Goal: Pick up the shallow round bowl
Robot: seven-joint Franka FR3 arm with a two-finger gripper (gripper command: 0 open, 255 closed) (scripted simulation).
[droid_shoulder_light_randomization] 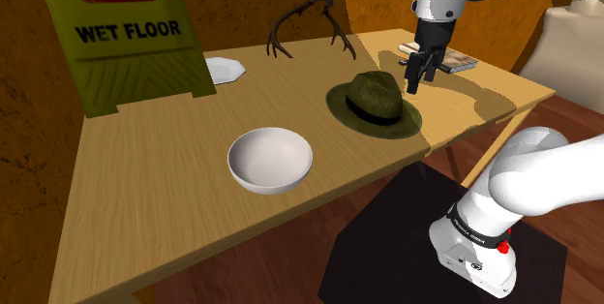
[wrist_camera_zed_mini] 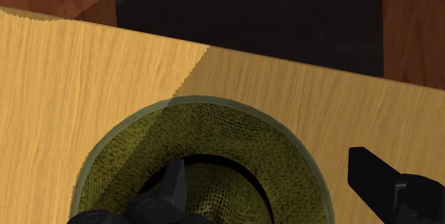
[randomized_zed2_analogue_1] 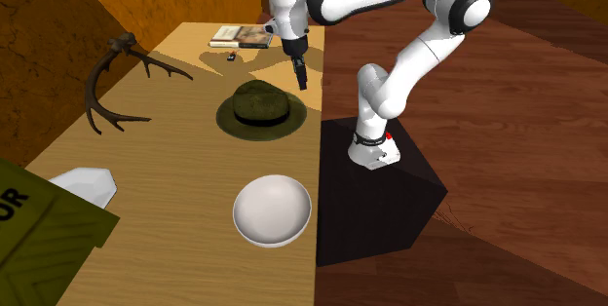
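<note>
- The white bowl sits upright, mouth up, close to the table's edge on the stand's side. It has bare wood all round it, so you can likely come at its rim from any side.
- Next along that edge lies the dark green hat, crown up and apart from the bowl. It sits below the gripper, so I'd judge you must carry the hand across above it, not through it.
- The gripper hangs over the hat's brim, pointing down, fingers apart and holding nothing. It is well apart from the bowl, so the reach looks not yet begun.
- Beyond the gripper, a book lies flat near the far corner.
- Antlers rest toward the table's back edge, and a small white plate lies by the foot of the wet floor sign. All are clear of the bowl and should not hinder you.
</note>
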